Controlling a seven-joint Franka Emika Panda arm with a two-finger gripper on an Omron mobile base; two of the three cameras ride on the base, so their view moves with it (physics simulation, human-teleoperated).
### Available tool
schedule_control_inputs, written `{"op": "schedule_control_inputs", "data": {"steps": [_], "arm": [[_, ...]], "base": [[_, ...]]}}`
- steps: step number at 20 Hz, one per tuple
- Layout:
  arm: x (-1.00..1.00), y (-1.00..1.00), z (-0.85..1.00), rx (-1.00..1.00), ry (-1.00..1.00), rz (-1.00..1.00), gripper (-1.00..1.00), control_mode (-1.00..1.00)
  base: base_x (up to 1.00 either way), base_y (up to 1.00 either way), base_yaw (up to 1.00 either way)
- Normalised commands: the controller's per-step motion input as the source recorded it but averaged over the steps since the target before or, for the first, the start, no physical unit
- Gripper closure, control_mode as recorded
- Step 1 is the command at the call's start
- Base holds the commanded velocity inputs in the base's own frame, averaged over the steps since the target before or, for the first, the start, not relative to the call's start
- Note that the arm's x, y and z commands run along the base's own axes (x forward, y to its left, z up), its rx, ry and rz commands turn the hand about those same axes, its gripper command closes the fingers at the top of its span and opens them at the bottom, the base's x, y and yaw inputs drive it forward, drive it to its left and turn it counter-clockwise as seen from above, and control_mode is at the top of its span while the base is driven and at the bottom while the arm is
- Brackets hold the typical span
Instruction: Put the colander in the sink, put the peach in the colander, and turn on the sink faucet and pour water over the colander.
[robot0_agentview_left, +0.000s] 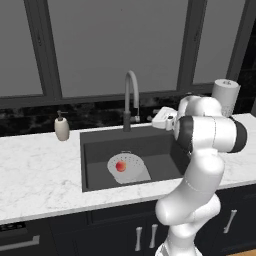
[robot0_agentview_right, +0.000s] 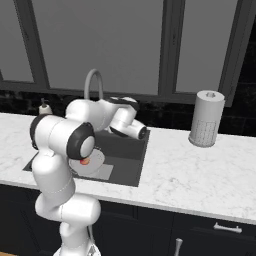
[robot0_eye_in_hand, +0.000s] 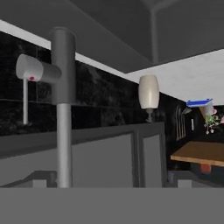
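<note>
Gripper at the back right of the sink, close beside the sink faucet, level with its dark base; jaws spread fully apart, nothing between them. Not touching the faucet as far as visible.

From the hand camera, rolled upside down: faucet stem close ahead, side lever sticking out to the left with a red dot near its end. Soap dispenser further along the counter, also inverted.

Colander sitting in the sink basin, toward the front, partly over the light grey drain plate. Peach inside the colander, near its middle. Same pair seen from the right base camera, partly hidden behind the arm: colander, peach.

Beige soap dispenser on the marble counter left of the sink, well apart from the gripper. Paper towel roll upright on the counter right of the sink, near the window.
</note>
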Motion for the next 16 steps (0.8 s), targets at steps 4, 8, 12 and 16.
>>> {"op": "schedule_control_inputs", "data": {"steps": [4,8,12,16], "arm": [[0.5,0.02,-0.08,0.07,0.0,0.0,-1.0,-1.0],[0.46,0.0,-0.24,0.0,0.0,0.0,-1.0,-1.0],[0.31,0.0,-0.27,0.0,0.0,0.0,-1.0,-1.0],[0.32,0.0,-0.13,0.01,0.0,0.0,-1.0,-1.0]], "base": [[0.0,0.0,0.0],[0.0,0.0,0.0],[0.0,0.0,0.0],[0.0,0.0,0.0]]}}
